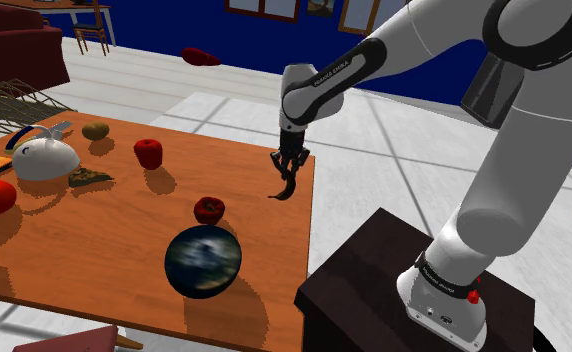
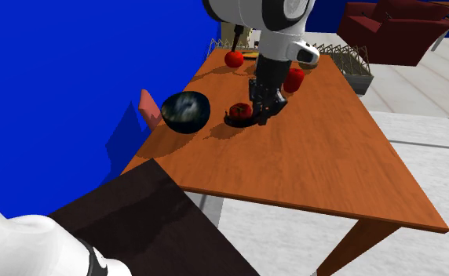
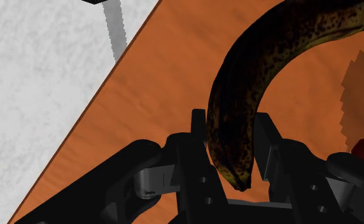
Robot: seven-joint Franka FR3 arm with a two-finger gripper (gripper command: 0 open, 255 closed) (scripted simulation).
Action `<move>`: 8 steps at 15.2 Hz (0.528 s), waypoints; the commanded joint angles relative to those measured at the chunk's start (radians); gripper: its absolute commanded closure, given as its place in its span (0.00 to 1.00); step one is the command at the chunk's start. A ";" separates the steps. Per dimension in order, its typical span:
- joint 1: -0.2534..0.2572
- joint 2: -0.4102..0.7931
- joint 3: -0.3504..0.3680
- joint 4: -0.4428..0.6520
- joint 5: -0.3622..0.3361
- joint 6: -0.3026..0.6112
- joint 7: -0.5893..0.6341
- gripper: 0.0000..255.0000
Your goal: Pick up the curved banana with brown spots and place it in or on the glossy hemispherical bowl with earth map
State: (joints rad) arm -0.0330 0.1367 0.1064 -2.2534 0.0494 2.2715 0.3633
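One tip of the dark, brown-spotted curved banana [image 3: 263, 95] is clamped in the black two-finger gripper [image 3: 233, 124], mid-frame in the shoulder view, so it could swivel loose before reaching the glossy earth-map bowl [image 1: 203, 261] at lower left.

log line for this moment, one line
pincer: shut on banana | banana: hanging over table | bowl: banana not in it yet | phase: carry
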 commanded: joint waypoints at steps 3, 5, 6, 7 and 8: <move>0.013 -0.018 0.011 0.019 0.003 -0.036 0.024 1.00; 0.041 -0.003 0.033 0.037 0.004 -0.037 0.072 1.00; 0.054 0.006 0.043 0.048 0.004 -0.038 0.096 1.00; 0.068 0.016 0.053 0.061 0.004 -0.039 0.121 1.00; 0.082 0.027 0.063 0.074 0.003 -0.041 0.145 1.00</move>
State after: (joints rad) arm 0.0361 0.1596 0.1600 -2.1859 0.0518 2.2326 0.4838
